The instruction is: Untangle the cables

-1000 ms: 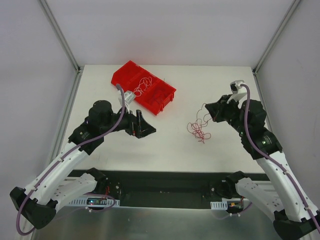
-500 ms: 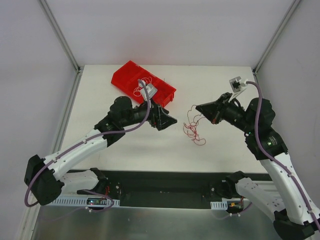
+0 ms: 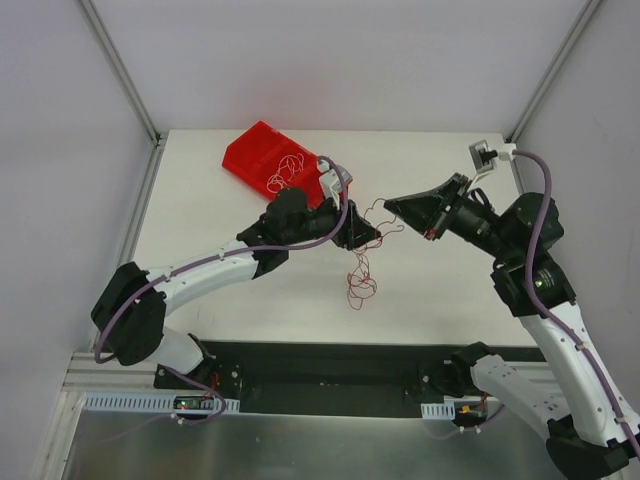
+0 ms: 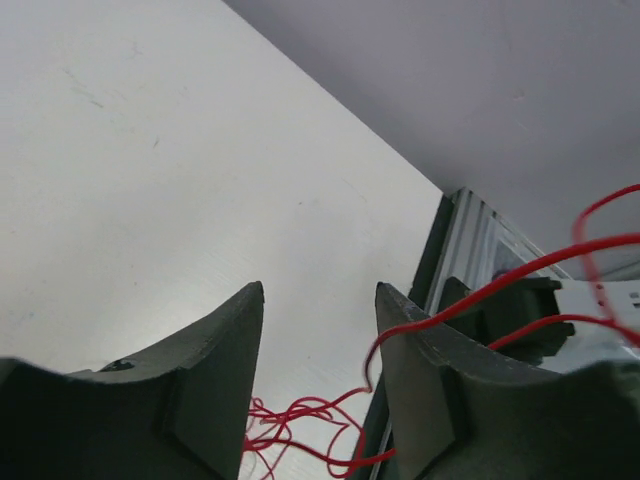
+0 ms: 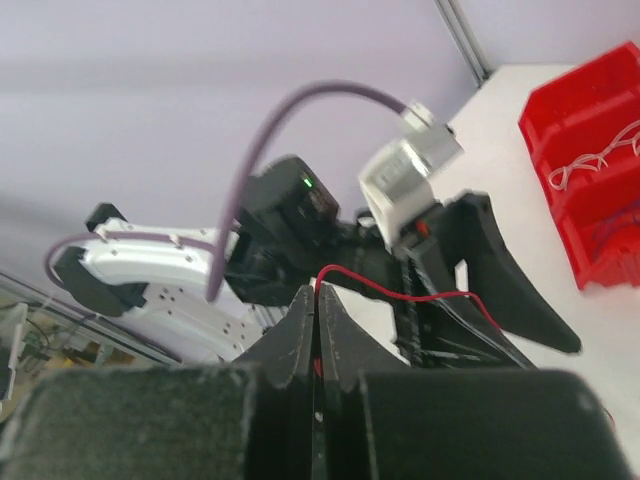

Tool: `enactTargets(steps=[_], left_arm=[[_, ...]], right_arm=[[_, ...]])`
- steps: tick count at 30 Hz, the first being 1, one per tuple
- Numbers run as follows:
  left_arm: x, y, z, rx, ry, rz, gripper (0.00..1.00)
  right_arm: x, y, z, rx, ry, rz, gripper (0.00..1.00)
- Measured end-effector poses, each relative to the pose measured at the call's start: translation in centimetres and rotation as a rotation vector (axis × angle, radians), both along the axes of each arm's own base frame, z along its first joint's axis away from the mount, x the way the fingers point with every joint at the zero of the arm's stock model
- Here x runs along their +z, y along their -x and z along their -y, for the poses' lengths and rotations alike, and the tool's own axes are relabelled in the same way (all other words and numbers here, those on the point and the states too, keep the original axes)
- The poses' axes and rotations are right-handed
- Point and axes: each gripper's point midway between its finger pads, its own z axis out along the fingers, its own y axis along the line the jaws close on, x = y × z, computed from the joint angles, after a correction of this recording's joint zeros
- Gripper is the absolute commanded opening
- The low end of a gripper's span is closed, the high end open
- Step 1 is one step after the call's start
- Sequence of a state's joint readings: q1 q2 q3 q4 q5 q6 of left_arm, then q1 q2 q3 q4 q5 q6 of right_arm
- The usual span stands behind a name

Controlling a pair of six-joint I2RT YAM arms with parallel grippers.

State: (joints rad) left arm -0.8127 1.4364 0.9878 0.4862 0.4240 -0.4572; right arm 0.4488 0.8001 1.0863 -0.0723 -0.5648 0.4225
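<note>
The two arms meet over the middle of the white table (image 3: 455, 290), their tips near each other and pointing at one another. The right gripper (image 3: 392, 206) is clamped tight; from its own camera the two fingers (image 5: 345, 345) press flat together with a single red strand pinched at their tips, and that strand runs off sideways towards the other arm. The red cables (image 3: 357, 283) hang from that pinch, loop past the left gripper (image 3: 368, 238) and drop in a loose, curly bunch onto the table just in front of it, nearer the arm bases.

The left gripper has its jaws apart. In its wrist view the two dark fingers (image 4: 205, 385) stand with a clear gap between them, and several red strands cross the bottom of that gap while one climbs along the inner edge of the finger on the picture's right and arcs away out of the right edge, about halfway up. I cannot tell whether any strand is actually touching the pads; nothing is squeezed between them.

Behind the left arm, towards the far left of the table, sits a red compartment bin (image 3: 243, 158), set at an angle. Thin whitish wires (image 3: 291, 166) lie curled in one of its middle compartments, well apart from the red bunch. The left arm's wrist reaches right beside the bin's near corner
</note>
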Motion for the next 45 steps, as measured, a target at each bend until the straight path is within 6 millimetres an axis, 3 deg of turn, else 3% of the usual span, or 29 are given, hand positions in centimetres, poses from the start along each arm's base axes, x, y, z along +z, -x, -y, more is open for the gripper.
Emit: enactTargets(steps=[4,8,12,15,20,23,28,34,40,41,45], left_arm=[[-2.8,-1.7,-0.3,0.102,-0.052,-0.058,0.34],[-7.7,-3.8,-1.7,0.225,-0.167,-0.163,0.33],[-14.6,-4.8,-6.2,0.361,-0.299,-0.296,0.35],[-18.4,-4.7,-9.6,0.445,-0.386,-0.363,0.35],[-21.3,-3.6,-12.6,0.512,-0.469,-0.415,0.34],[-21.8,-2.9,-13.8,0.53,-0.481,-0.42,0.32],[-20.7,-1.8,-15.2,0.54,-0.457,-0.378,0.0],[-19.1,-2.6,-17.1,0.605,-0.449,-0.35,0.0],[-17.1,-2.4,-20.5,0.724,-0.438,-0.308,0.0],[-16.4,-2.2,-20.8,0.735,-0.426,-0.294,0.01],[-13.4,-1.9,-20.7,0.711,-0.357,-0.225,0.41]], right_arm=[[2.8,-0.6,-0.4,0.004,-0.046,0.025,0.0],[6.9,-0.7,-0.4,0.0,-0.091,0.092,0.0],[12.3,-0.1,0.3,-0.024,-0.141,0.202,0.0],[15.6,0.7,1.2,-0.058,-0.17,0.283,0.0],[19.9,1.9,2.8,-0.116,-0.212,0.396,0.0],[20.8,1.7,3.1,-0.14,-0.218,0.423,0.0],[19.6,0.2,2.8,-0.168,-0.193,0.401,0.0],[17.4,-2.7,3.6,-0.292,-0.104,0.368,0.0],[15.2,-4.9,8.2,-0.578,0.054,0.354,0.0],[14.9,-4.9,9.0,-0.619,0.078,0.356,0.0],[14.1,-4.6,10.6,-0.684,0.132,0.369,0.0]])
